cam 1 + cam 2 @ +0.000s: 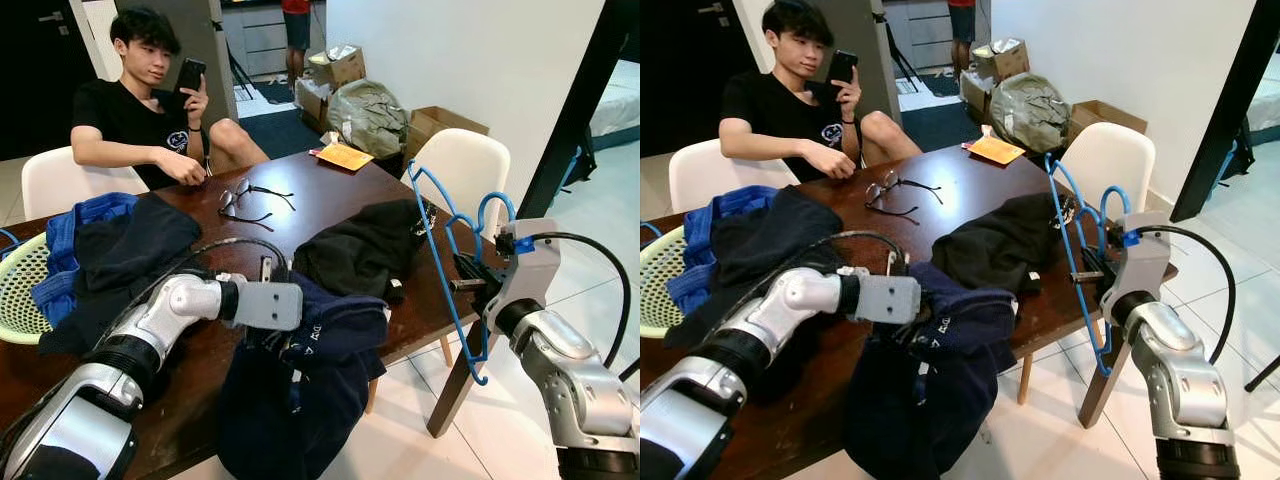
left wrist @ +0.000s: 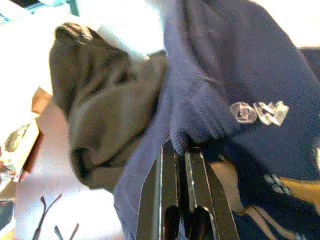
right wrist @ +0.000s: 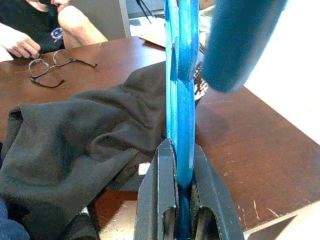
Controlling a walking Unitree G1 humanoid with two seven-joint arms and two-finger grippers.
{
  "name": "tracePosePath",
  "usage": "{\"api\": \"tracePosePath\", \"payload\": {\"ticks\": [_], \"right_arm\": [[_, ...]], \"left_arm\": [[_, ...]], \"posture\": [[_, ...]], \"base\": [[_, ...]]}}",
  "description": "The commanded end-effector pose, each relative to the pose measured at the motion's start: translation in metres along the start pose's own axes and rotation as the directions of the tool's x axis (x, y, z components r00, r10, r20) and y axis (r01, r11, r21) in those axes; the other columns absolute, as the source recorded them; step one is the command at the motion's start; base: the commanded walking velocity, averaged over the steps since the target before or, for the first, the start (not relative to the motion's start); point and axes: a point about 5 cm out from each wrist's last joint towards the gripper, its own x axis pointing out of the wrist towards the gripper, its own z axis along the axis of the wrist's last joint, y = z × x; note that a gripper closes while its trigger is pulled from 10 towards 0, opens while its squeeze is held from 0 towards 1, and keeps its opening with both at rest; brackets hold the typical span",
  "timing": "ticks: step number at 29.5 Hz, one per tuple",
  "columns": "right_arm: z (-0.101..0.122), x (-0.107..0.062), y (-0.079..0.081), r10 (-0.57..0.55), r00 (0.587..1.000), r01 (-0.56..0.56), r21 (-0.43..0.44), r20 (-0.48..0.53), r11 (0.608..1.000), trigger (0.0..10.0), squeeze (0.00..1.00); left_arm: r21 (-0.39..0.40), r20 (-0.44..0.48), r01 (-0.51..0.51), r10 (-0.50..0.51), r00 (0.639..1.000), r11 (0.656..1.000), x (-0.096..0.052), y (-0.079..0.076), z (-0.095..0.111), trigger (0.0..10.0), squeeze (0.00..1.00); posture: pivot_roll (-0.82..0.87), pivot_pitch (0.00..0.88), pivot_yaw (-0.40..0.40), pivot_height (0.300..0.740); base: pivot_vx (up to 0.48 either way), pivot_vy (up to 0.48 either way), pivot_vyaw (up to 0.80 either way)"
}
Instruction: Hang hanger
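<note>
Right claw (image 3: 180, 165) clamps the blue hanger (image 1: 432, 240) upright beside the worktop (image 1: 330, 195) edge. Left claw (image 2: 181, 155) pinches the navy shirt (image 1: 320, 340) hanging off the worktop.

The glossy dark brown wooden desk (image 1: 330, 190) carries a matt navy knitted cloth garment (image 1: 320, 350); the smooth blue plastic hanger (image 1: 440, 270) shines.

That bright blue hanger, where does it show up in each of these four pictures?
Left eye view: blue hanger at the right, off the table's edge, clamped in the right pincer.
Right eye view: hanger right of centre, beside the white chair.
Left wrist view: a bit of it at the top left corner; the left pincer grips the navy garment.
Right wrist view: hanger rising up the middle.
Shared landmark: the black garment.
</note>
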Motion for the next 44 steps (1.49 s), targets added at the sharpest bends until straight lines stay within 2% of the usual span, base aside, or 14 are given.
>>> {"api": "tracePosePath", "payload": {"ticks": [1,4,6,8,13,16,23,28,29,31,35,36,40,44], "right_arm": [[0.002,0.002,0.003,0.008,1.000,-0.008,0.008,0.013,1.000,10.0,0.00],[0.003,0.005,0.005,0.009,1.000,-0.010,0.015,0.021,1.000,10.0,0.00],[0.003,0.005,0.005,0.009,1.000,-0.010,0.015,0.021,1.000,10.0,0.00],[0.002,0.008,0.008,0.013,0.999,-0.014,0.029,0.029,0.999,10.0,0.00],[0.002,0.009,0.009,0.015,0.999,-0.016,0.034,0.031,0.999,10.0,0.00],[0.001,0.014,0.014,0.022,0.999,-0.024,0.051,0.038,0.998,10.0,0.00],[-0.001,0.018,0.018,0.026,0.999,-0.028,0.065,0.042,0.997,10.0,0.00],[-0.002,0.020,0.021,0.026,0.999,-0.029,0.073,0.045,0.997,10.0,0.00],[-0.003,0.020,0.021,0.026,0.999,-0.029,0.075,0.046,0.997,10.0,0.00],[-0.003,0.019,0.020,0.022,0.999,-0.026,0.077,0.047,0.997,10.0,0.00],[-0.003,0.019,0.020,0.021,0.999,-0.024,0.076,0.047,0.997,10.0,0.00],[-0.003,0.020,0.020,0.020,0.999,-0.023,0.077,0.049,0.997,10.0,0.00],[-0.003,0.021,0.021,0.020,0.999,-0.023,0.078,0.051,0.997,10.0,0.00],[-0.005,0.021,0.023,0.021,0.998,-0.026,0.082,0.052,0.996,10.0,0.00]], "left_arm": [[-0.025,0.032,-0.024,0.024,0.999,0.999,-0.001,0.008,0.004,0.0,0.00],[-0.206,0.187,-0.081,0.121,0.975,0.975,-0.004,0.026,0.025,0.0,0.00],[-0.206,0.187,-0.081,0.121,0.975,0.975,-0.004,0.026,0.025,0.0,0.00],[-0.403,0.432,0.015,0.176,0.885,0.915,-0.023,0.046,0.066,0.0,0.00],[-0.432,0.508,0.083,0.167,0.845,0.898,-0.030,0.050,0.081,0.0,0.00],[-0.466,0.605,0.116,0.220,0.765,0.877,-0.057,0.067,0.101,0.0,0.00],[-0.485,0.605,0.067,0.279,0.746,0.872,-0.077,0.079,0.101,0.0,0.00],[-0.502,0.494,-0.101,0.381,0.782,0.859,-0.083,0.089,0.082,0.0,0.00],[-0.515,0.407,-0.246,0.487,0.773,0.821,-0.089,0.102,0.068,0.0,0.00],[-0.512,0.253,-0.533,0.711,0.656,0.674,-0.118,0.141,0.056,0.0,0.00],[-0.476,0.220,-0.624,0.771,0.597,0.619,-0.133,0.158,0.060,0.0,0.00],[-0.459,0.220,-0.671,0.806,0.550,0.583,-0.149,0.172,0.073,0.0,0.00],[-0.438,0.279,-0.678,0.806,0.522,0.590,-0.161,0.186,0.102,0.0,0.00],[-0.455,0.319,-0.597,0.747,0.584,0.661,-0.144,0.174,0.111,0.0,0.00]], "posture": [[-0.06,0.000,0.034,0.740],[-0.05,0.000,0.037,0.740],[-0.05,0.000,0.037,0.740],[-0.03,0.000,0.040,0.740],[-0.03,0.000,0.040,0.740],[-0.01,0.000,0.046,0.740],[0.01,0.000,0.052,0.740],[0.01,0.000,0.055,0.740],[0.01,0.000,0.055,0.740],[0.01,0.000,0.053,0.740],[0.01,0.000,0.052,0.740],[0.02,0.000,0.052,0.740],[0.02,0.000,0.055,0.740],[0.02,0.000,0.057,0.740]], "base": [[0.000,0.000,0.00],[0.000,0.000,0.00],[0.000,0.000,0.00],[0.000,0.000,0.00],[0.000,0.000,0.00],[0.000,0.000,0.00],[0.000,0.000,0.00],[0.000,0.000,0.00],[0.000,0.000,0.00],[0.000,0.000,0.00],[0.000,0.000,0.00],[0.000,0.000,0.00],[0.000,0.000,0.00],[0.000,0.000,0.00]]}}
